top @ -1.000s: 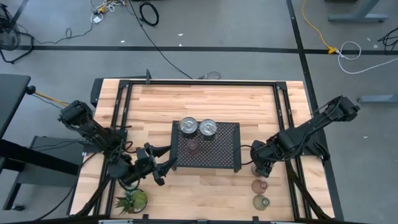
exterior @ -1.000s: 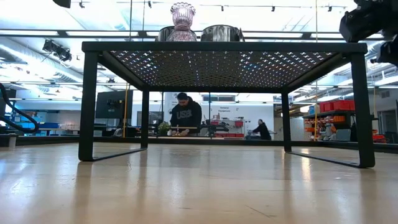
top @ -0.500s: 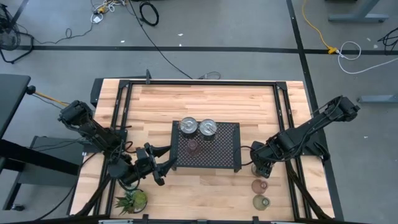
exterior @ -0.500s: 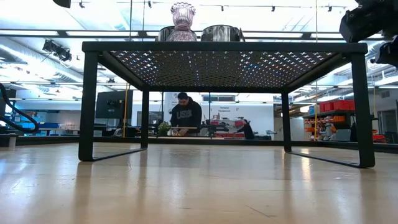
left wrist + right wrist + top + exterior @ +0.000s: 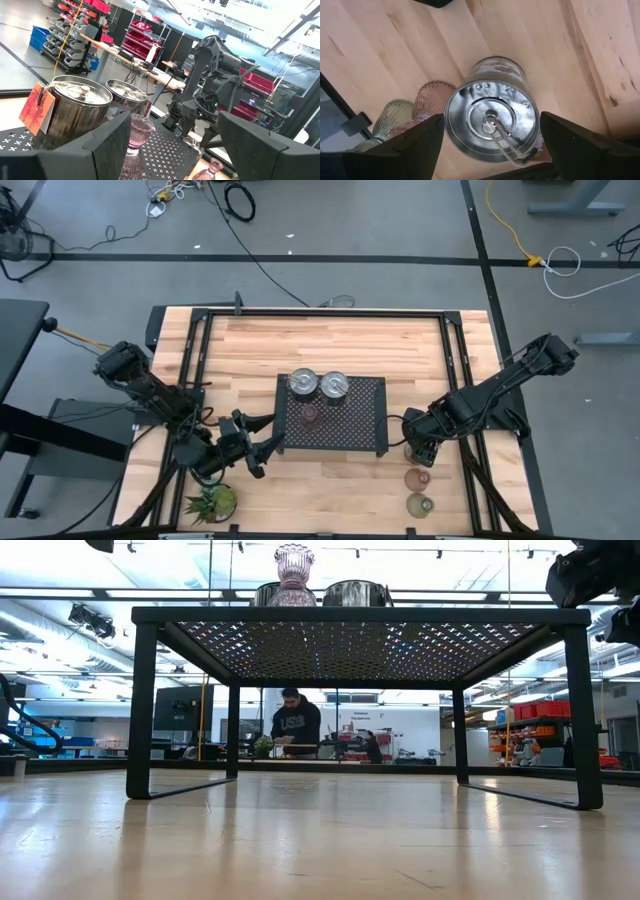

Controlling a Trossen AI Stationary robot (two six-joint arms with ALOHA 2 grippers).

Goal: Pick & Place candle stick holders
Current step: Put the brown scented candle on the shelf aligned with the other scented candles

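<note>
While right wrist view alone shows spread fingers point(image 5: 490, 137) straddling the silver holder point(image 5: 491, 116) unclamped, both arms unchanged; left fingers point(image 5: 262, 450) open, empty at tray's point(image 5: 355, 430) 8 o'clock.

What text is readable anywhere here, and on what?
"USA", roughly, small: person's dark top.
Orange tag on the tagged silver candle holder: print too blurred to read.
Silver candle holder on the tabletop: rim marks unreadable.

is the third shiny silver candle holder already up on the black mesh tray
No: the third shiny silver candle holder stands on the wooden table beside the black mesh tray, between the right gripper's open fingers.
</note>
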